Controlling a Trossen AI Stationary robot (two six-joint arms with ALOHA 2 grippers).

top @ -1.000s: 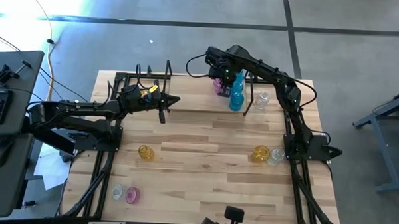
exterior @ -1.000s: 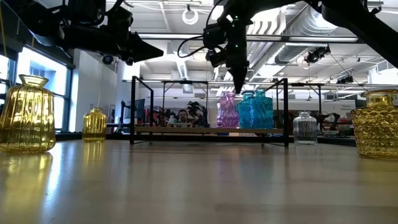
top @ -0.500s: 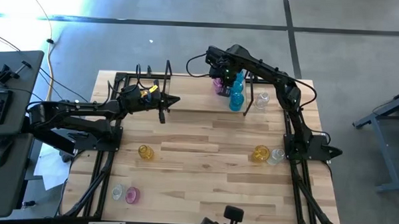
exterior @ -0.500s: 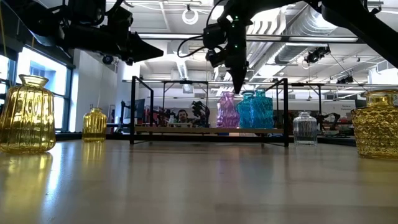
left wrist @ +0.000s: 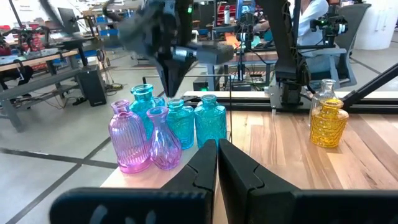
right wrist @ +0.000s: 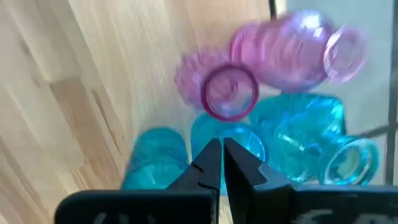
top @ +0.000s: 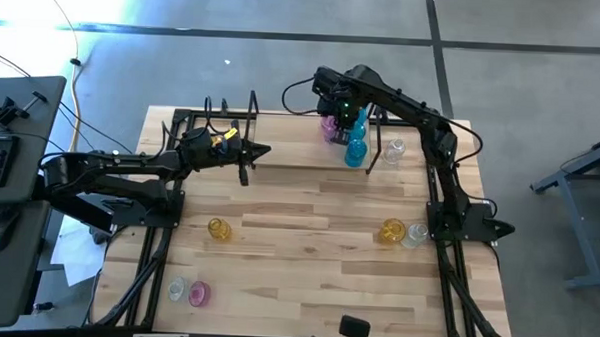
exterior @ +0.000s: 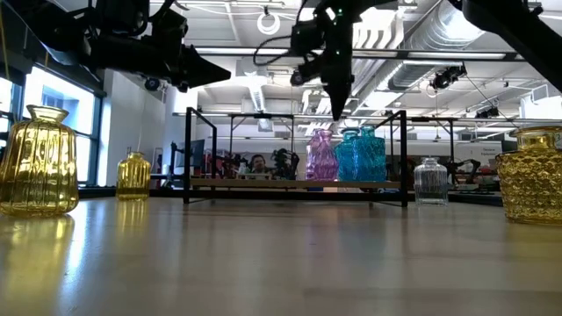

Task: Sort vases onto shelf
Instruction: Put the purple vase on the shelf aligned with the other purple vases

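Observation:
The shelf, a light board framed by black rods, stands along the table's far edge. At its right part, two pink vases and several blue vases stand upright on their bases in a close group. My right gripper hangs shut above this group, pointing down, clear of the vase mouths. Over the shelf's left part, my left gripper is shut and level, holding nothing. It points toward the group.
Loose vases stand on the table: a clear one by the shelf's right end, an amber one at mid-left, an amber and a clear one at mid-right, and a clear and a pink one near left.
My right gripper has risen a little above the group of vases and stayed shut. The vases have kept their places.

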